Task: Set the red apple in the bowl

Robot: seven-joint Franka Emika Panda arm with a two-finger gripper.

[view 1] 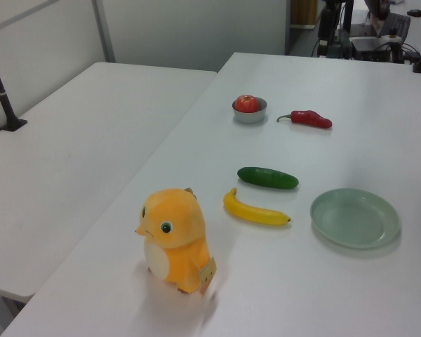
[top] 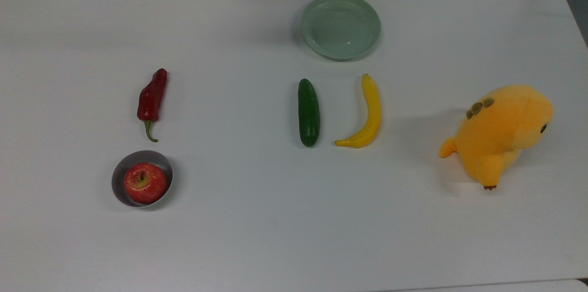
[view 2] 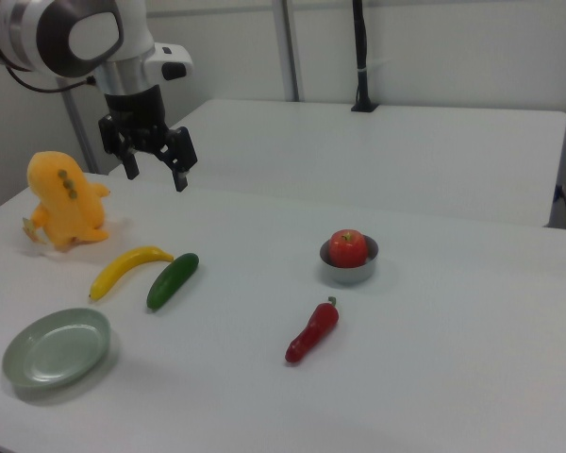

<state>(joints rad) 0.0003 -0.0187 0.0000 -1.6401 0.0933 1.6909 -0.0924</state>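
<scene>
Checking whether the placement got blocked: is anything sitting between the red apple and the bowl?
Nothing visible does. The red apple already sits inside the bowl, and the open gripper hangs empty, well away, above the table.

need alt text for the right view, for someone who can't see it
A red apple sits in a small grey bowl on a white table, with a red chili pepper in front of it. At the right view's left, an open robot gripper hangs above a cucumber, banana, pale-green dish and orange plush toy.
</scene>
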